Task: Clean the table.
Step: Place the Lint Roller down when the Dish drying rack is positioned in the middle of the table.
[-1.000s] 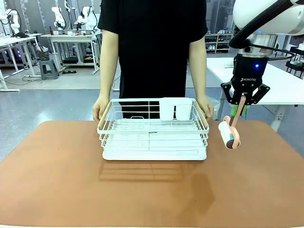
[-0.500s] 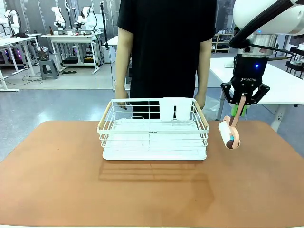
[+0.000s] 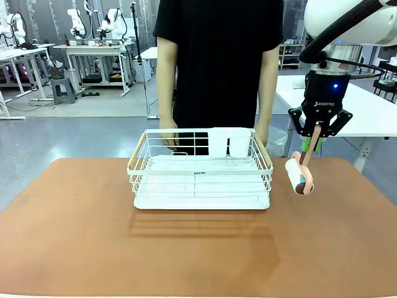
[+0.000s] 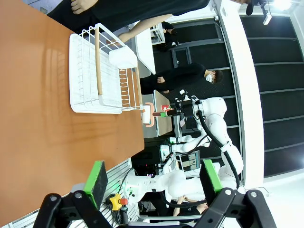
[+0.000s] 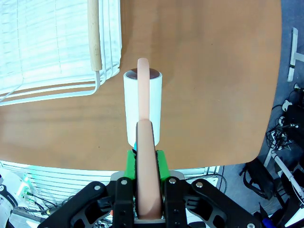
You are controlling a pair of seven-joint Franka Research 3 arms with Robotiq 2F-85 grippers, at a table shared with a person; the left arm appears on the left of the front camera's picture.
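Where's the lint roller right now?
In the front view the lint roller hangs from the right gripper, above the table, just right of the dish rack.

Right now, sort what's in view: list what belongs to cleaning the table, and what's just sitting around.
For the job:
- the table, reddish-brown top
- the lint roller, pink handle, white roll, hanging above the table
- the right tool, shut on the roller's handle

Just there:
- the white dish rack in the middle of the table
- the white cup holder at the rack's far side
- the person standing behind the rack

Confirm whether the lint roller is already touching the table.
No, the lint roller hangs from the right gripper above the table, beside the dish rack.
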